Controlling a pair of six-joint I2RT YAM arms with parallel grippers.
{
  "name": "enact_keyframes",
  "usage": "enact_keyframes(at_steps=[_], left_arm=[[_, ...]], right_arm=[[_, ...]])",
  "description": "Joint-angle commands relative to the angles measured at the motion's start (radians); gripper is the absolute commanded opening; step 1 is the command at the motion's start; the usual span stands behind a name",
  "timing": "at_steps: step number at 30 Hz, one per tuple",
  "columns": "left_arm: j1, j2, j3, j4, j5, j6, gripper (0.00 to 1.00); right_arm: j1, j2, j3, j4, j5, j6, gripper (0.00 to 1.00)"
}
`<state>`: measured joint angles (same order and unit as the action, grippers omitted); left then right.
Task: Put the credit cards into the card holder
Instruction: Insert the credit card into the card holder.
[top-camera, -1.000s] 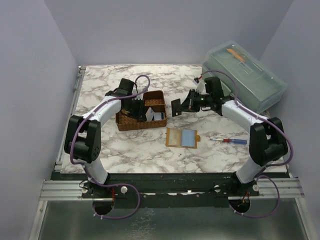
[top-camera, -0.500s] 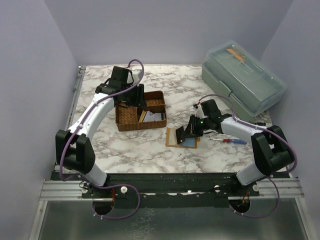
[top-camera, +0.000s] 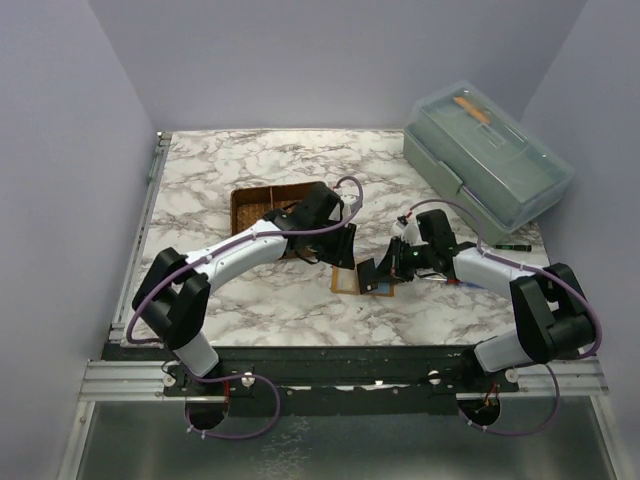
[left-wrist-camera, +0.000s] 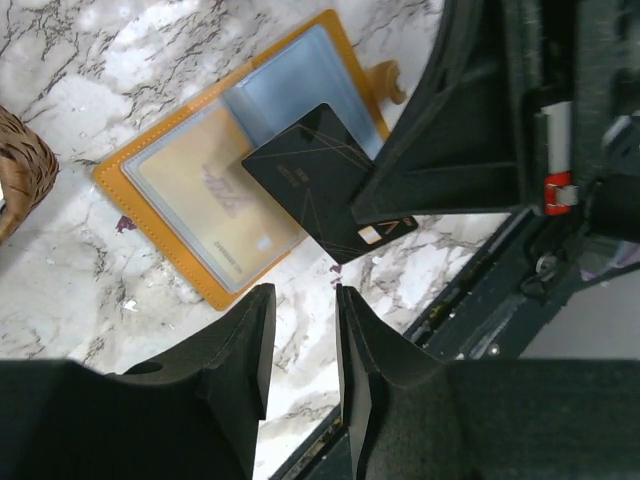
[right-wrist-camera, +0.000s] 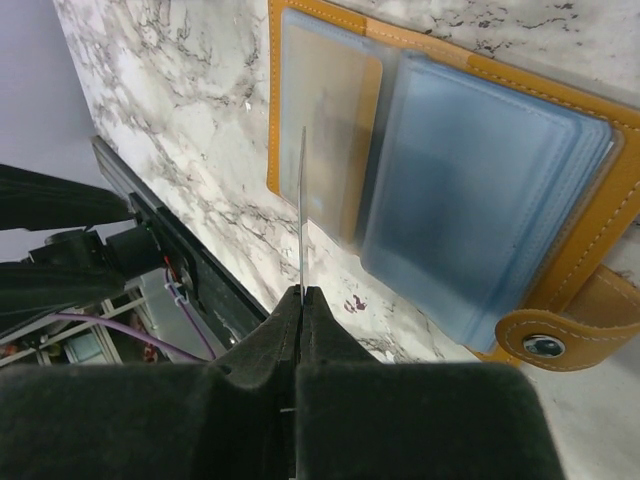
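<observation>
Card holder (left-wrist-camera: 190, 215) lies open on counter (top-camera: 200, 180), near basket (top-camera: 255, 205). My right hand (right-wrist-camera: 300, 295) pinches dark card (left-wrist-camera: 305, 170), edge-down over holder's clear sleeves. My left hand (left-wrist-camera: 300, 310), fingers slightly parted and empty, hovers by holder; half second ago it was over basket. Both arms reach low, inward. Lidded grey box (top-camera: 490, 150) at far right.

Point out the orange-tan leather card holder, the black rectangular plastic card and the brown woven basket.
orange-tan leather card holder (left-wrist-camera: 200, 195): left wrist view, clear sleeve.
black rectangular plastic card (left-wrist-camera: 305, 175): left wrist view, flat face.
brown woven basket (top-camera: 262, 188): top external view, far rim.
</observation>
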<state>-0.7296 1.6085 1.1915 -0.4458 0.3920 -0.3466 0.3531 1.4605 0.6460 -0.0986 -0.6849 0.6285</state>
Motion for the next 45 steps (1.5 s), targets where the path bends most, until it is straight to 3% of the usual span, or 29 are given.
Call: enact_keyframes(at_steps=[1,14,36,45], left_arm=[[-0.043,0.060,-0.023,0.045,-0.103,-0.025,0.34],[-0.075,0.205,-0.059,0.042,-0.203,0.006,0.24],[-0.080,0.202,-0.104,0.042,-0.220,-0.010,0.22],[-0.086,0.204,-0.105,0.046,-0.205,-0.018,0.22]], right_arm=[[-0.014,0.015,-0.013,0.012,-0.016,-0.011,0.00],[-0.033,0.050,-0.037,0.022,-0.049,-0.031,0.00],[-0.034,0.191,0.015,0.135,-0.040,-0.006,0.00],[-0.034,0.181,-0.012,0.225,0.036,0.046,0.00]])
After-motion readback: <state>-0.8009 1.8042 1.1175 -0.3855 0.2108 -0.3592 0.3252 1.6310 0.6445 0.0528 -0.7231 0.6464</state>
